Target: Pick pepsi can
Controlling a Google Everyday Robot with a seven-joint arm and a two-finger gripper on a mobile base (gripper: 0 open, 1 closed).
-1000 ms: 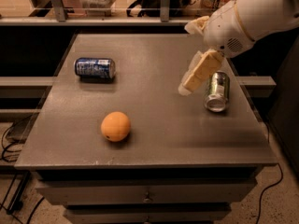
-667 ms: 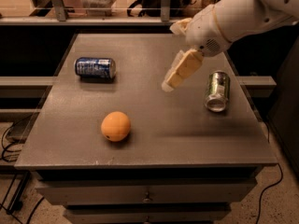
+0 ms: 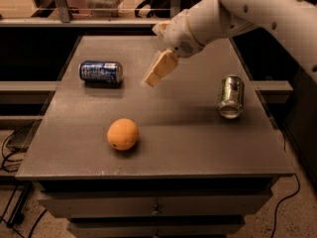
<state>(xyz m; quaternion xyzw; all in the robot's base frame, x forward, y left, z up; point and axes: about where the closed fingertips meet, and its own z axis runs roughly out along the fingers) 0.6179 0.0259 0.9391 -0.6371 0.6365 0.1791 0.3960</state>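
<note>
Jaw state: fully open. Gripper (image 3: pixel 154 77) hangs over the table's (image 3: pixel 198 148) mid-rear, tip angled down-left. White arm (image 3: pixel 237 14) reaches in from upper right. 1 orange (image 3: pixel 123 134) sits front-left. 1 green-and-silver can (image 3: pixel 231 96) lies on its side at right. Both are off the line between gripper and pepsi can (image 3: pixel 101 72), which lies on its side rear-left, near the gripper tip and left of it, apart.

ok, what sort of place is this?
Likely a lab or office test space: a grey drawer cabinet as worktable, loose cables on the floor at left, what looks like a glass partition behind. The claw hangs above the tabletop, right of the pepsi can in view.
</note>
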